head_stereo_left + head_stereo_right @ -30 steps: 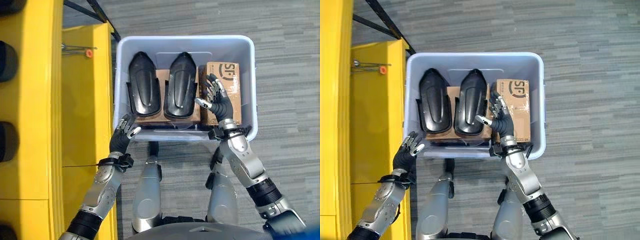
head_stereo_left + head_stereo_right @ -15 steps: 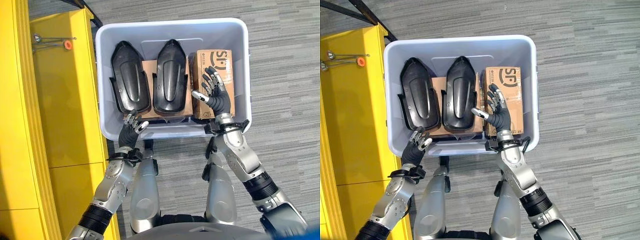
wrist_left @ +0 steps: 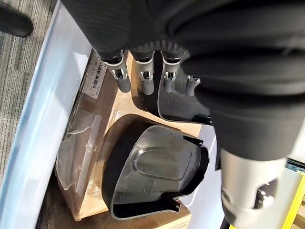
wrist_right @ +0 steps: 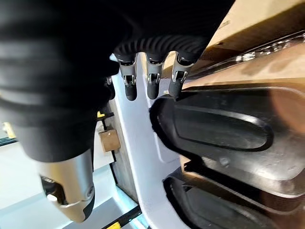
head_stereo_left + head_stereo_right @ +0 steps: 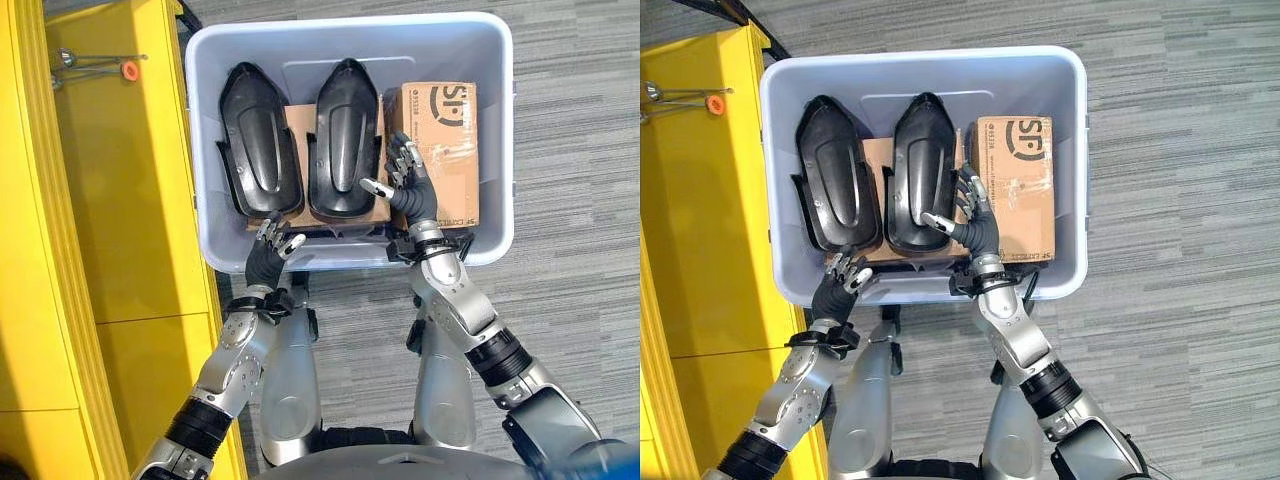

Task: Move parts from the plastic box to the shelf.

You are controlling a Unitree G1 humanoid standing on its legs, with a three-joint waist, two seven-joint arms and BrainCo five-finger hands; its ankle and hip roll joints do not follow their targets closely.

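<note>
A pale blue plastic box (image 5: pixel 500 120) stands on the floor in front of me. Inside lie two black moulded shell parts, one at the left (image 5: pixel 258 145) and one in the middle (image 5: pixel 344 140), resting on a cardboard (image 5: pixel 296 125) box. A brown carton (image 5: pixel 445 140) fills the box's right side. My right hand (image 5: pixel 408 185) hovers open inside the box between the middle black part and the carton, its thumb reaching over that part's near end. My left hand (image 5: pixel 270 250) is open at the box's near wall, just below the left black part (image 3: pixel 152 171). The yellow shelf (image 5: pixel 110 200) runs along the left.
On the yellow shelf top lies a thin metal tool with an orange tip (image 5: pixel 128 70). A black frame leg (image 5: pixel 725 10) stands behind the shelf. Grey striped carpet (image 5: pixel 570 320) surrounds the box on the right and near sides.
The camera has shifted. My right hand has moved left off the carton toward the middle black part. My left hand has come from the shelf side to the box's near wall.
</note>
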